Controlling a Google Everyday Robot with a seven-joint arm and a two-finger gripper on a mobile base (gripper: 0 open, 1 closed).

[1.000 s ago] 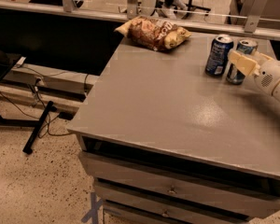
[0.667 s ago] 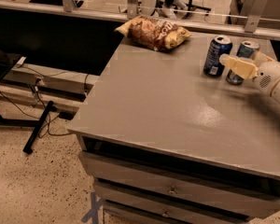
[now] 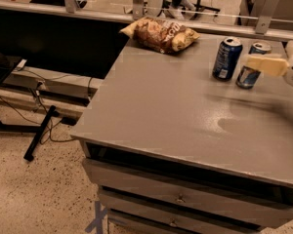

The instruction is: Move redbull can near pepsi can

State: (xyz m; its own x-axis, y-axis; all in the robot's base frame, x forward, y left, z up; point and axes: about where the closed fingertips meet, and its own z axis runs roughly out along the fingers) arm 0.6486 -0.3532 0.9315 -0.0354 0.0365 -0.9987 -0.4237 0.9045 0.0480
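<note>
The pepsi can [image 3: 227, 57], dark blue with a silver top, stands upright at the back right of the grey table [image 3: 185, 111]. The redbull can [image 3: 246, 78], slimmer and blue and silver, stands upright just right of it with a small gap between them. My gripper [image 3: 268, 53] reaches in from the right edge. It is open, with one cream finger [image 3: 266, 65] crossing in front of the redbull can's middle and the other off to the can's right. The can rests on the table.
A bag of chips [image 3: 160, 34] lies at the table's back edge. A metal rail [image 3: 136, 16] runs behind the table. Drawers [image 3: 185, 199] sit under the tabletop. Cables and a black stand [image 3: 39, 135] lie on the floor at the left.
My gripper has shifted slightly to the right. Both cans have stayed in place.
</note>
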